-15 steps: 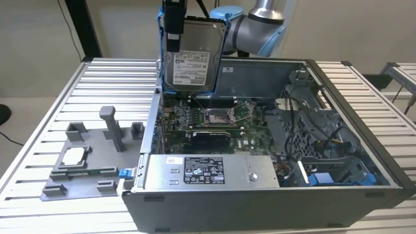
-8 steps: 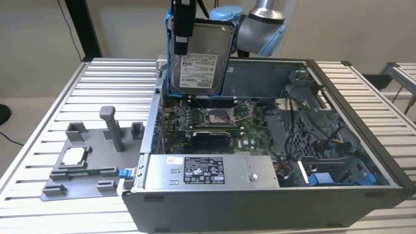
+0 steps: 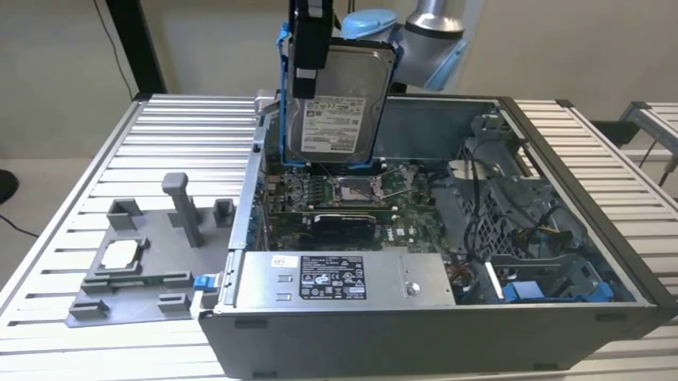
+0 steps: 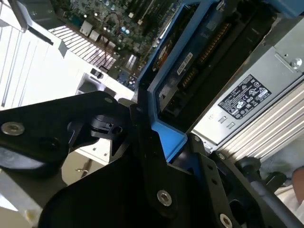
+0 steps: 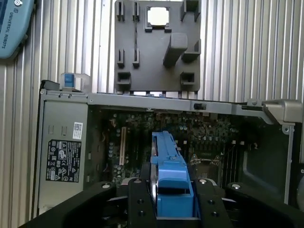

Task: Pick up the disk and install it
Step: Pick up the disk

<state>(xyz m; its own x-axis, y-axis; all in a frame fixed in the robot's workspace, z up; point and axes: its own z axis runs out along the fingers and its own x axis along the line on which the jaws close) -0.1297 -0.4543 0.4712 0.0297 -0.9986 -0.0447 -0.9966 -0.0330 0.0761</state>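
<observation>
Robot gripper (image 3: 310,48) is clamping the disk (image 3: 339,99) by its blue bracket, holding it upright in the air over the motherboard (image 3: 350,190) of the open computer case (image 3: 577,167). The exterior view is showing the disk's white label. The first wrist view is looking down the bracket's edge, pinched between black fingers (image 5: 139,204), with a grey fixture tray (image 5: 152,61) lying on the slatted table (image 5: 247,47) beyond the case wall. The second wrist view is showing the disk's dark underside beside the grey power supply box (image 4: 256,95).
</observation>
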